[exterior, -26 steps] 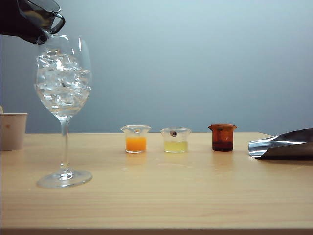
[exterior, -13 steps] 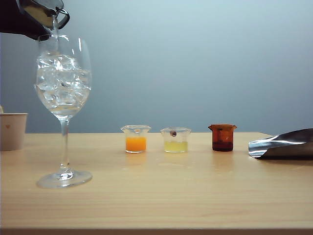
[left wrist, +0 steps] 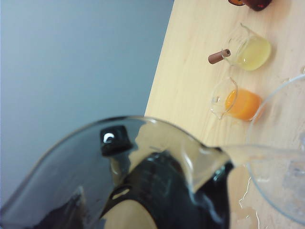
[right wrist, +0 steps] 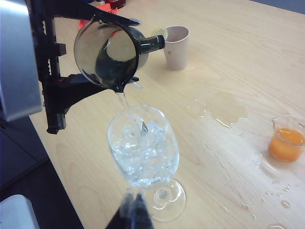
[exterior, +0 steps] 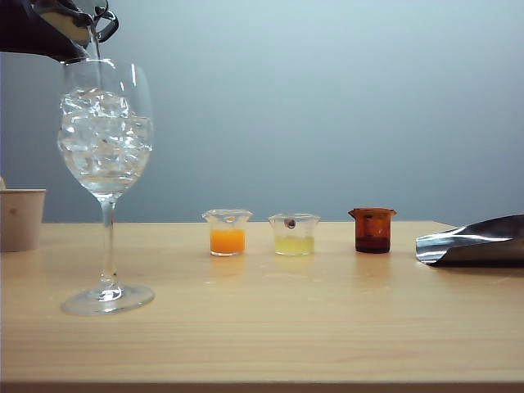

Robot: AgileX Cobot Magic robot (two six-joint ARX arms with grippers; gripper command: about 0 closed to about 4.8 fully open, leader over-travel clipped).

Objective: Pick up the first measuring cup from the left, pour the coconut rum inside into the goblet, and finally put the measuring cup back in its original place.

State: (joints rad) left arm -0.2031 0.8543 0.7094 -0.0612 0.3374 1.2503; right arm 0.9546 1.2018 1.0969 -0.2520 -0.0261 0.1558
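My left gripper [exterior: 64, 31], at the top left of the exterior view, is shut on the first measuring cup [right wrist: 112, 52], a smoky-grey beaker. The cup is tipped steeply with its pour lip over the goblet [exterior: 105, 155]. A thin stream of clear coconut rum [right wrist: 125, 106] falls from the lip onto the ice cubes in the bowl. In the left wrist view the cup's rim [left wrist: 143, 143] fills the foreground, and the stream runs to the goblet's rim [left wrist: 281, 191]. My right gripper [right wrist: 134, 212] shows only as dark blurred tips close together near the goblet's foot, holding nothing.
Right of the goblet stand a clear cup with orange liquid [exterior: 228, 232], one with pale yellow liquid [exterior: 295, 234] and an amber-brown cup [exterior: 373, 229]. A beige paper cup [exterior: 20, 218] sits far left, a shiny metal scoop [exterior: 471, 239] far right. Spilled drops [right wrist: 228, 121] wet the table.
The left wrist has rolled further, so the measuring cup is tipped more steeply over the goblet and liquid now streams from its lip. Everything else has stayed put.
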